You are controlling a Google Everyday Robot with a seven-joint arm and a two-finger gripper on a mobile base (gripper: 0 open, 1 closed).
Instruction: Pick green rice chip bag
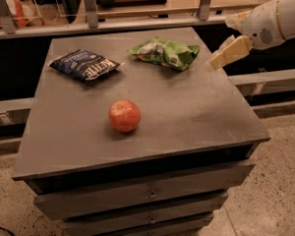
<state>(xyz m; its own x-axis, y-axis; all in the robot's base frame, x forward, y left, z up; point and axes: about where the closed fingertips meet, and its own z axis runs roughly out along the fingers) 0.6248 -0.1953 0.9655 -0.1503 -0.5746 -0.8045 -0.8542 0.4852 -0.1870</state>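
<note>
Dark grey surface [187,112] tops a cabinet w/ stacked drawers [150,193] on a speckled floor [278,181], a rail w/ metal posts [90,6] running behind it. The green rice chip bag [164,53] lies crumpled and flat at the back, right of centre. Its long axis runs approx. left–right, narrower end pointing left toward the dark blue Kettle bag [86,66], and a red apple [124,115] sits nearer the front. The tool [230,53] hangs just off the bag's right end, over the surface's right edge and apart from the bag – it is fully open.
</note>
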